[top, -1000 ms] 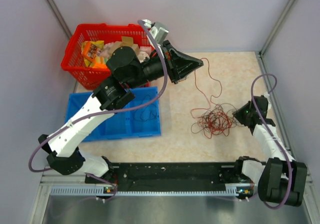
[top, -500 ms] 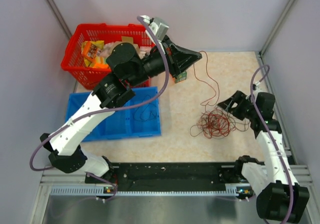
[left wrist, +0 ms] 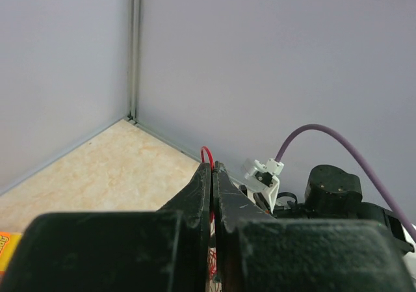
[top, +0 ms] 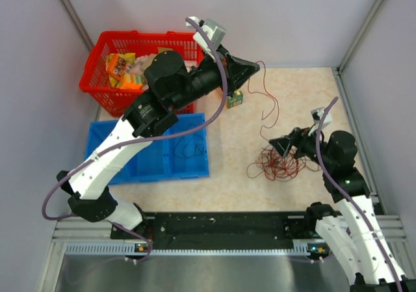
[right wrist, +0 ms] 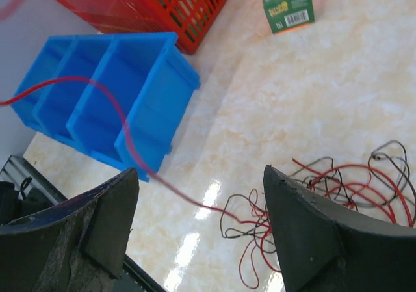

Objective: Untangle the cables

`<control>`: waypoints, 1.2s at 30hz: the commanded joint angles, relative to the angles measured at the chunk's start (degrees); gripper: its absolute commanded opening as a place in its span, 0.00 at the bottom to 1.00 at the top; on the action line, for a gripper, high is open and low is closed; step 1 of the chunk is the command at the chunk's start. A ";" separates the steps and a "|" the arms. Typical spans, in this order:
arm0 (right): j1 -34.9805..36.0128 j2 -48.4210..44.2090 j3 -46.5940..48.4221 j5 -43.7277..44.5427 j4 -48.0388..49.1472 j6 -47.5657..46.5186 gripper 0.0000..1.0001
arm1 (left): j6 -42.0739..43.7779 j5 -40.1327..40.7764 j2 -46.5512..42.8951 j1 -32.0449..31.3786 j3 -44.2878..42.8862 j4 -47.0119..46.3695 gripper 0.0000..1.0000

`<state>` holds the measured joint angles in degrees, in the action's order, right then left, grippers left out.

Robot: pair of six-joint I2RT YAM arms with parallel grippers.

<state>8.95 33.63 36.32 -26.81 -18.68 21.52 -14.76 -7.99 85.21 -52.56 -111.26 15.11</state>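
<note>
Cables: one tangled heap, one red strand pinched, lifted.

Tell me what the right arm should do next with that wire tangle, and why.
Probably lower the open right gripper onto the tangle and pinch it down. The left gripper is shut on one red wire raised toward the back wall, so anchoring the pile could let that strand pull free.

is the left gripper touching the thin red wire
Touching. In the left wrist view the left gripper has its jaws shut on the thin red wire, which loops out just past the fingertips.
</note>
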 commanded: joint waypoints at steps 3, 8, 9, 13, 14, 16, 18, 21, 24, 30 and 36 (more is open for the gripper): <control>1.51 1.79 0.15 -10.28 11.74 -4.55 0.76 | 0.61 0.61 -1.54 0.08 -2.73 -0.79 0.00; 2.82 2.59 -0.89 -7.21 12.17 -2.36 0.76 | 1.23 2.19 -1.27 0.17 -4.75 0.18 0.00; 3.35 2.76 -1.24 -5.55 12.00 -2.71 0.76 | 1.06 1.93 -1.36 0.17 -4.23 -0.26 0.00; 3.88 8.02 -1.42 -3.51 14.79 -2.81 0.74 | 0.18 0.61 -1.45 0.17 -3.70 -0.26 0.00; 4.32 9.51 -2.03 -4.56 17.51 -1.75 0.72 | 0.09 1.13 -1.45 0.26 -3.79 -0.17 0.00; 6.24 11.45 -2.48 -3.53 20.15 -0.95 0.60 | 0.44 1.13 -1.80 0.70 -4.22 -0.08 0.00; 7.57 12.16 0.14 1.82 17.03 -0.69 0.20 | 1.22 1.66 -2.67 0.87 -4.05 0.61 0.00; 7.57 11.73 9.52 10.17 6.94 0.63 0.00 | 2.63 4.99 -5.39 1.05 0.85 -0.25 0.00; 7.49 9.01 21.13 20.97 -2.57 0.28 0.00 | -0.07 5.10 -7.68 2.71 7.79 -2.54 0.00; 7.57 12.85 38.80 20.58 -6.71 1.24 0.00 | -9.13 -4.65 -5.94 5.09 16.69 -7.55 0.00; 7.57 18.22 50.33 10.48 -7.60 9.40 0.00 | -14.58 -15.03 -3.65 5.36 18.36 -13.87 0.00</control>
<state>16.01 47.37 82.76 -10.07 -22.39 24.67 -24.08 -14.37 81.69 -47.29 -94.50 10.07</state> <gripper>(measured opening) 0.003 0.012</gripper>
